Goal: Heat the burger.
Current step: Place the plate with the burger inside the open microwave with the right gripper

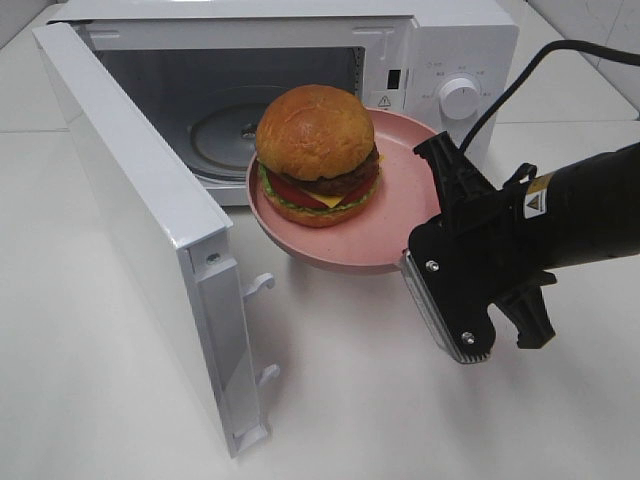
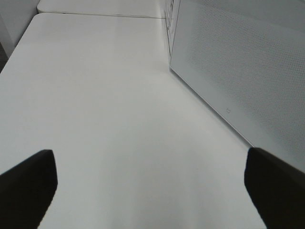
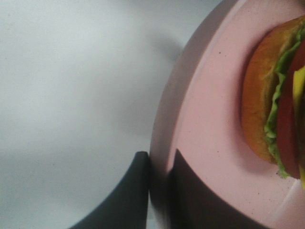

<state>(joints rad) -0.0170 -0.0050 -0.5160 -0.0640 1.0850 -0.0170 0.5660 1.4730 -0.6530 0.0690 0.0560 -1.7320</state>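
The right end effector (image 3: 160, 174) is pinched narrow on the rim of a pink plate (image 1: 330, 255), one finger above it and one below, holding it clear of the tabletop (image 1: 400, 420). The burger (image 1: 318, 150) sits upright on the plate just ahead of its fingertips, in front of the microwave (image 1: 450, 40), whose door (image 1: 140, 200) stands wide open. The left end effector (image 2: 150, 191) is spread wide above the tabletop, with the door off to one side.

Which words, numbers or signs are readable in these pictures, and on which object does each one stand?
No word or number is legible.
On the microwave: a warning triangle sign; marks around the dial are too small.
On the right arm's label: a warning triangle; text blurred.
On the microwave door: one tiny mark, unreadable.
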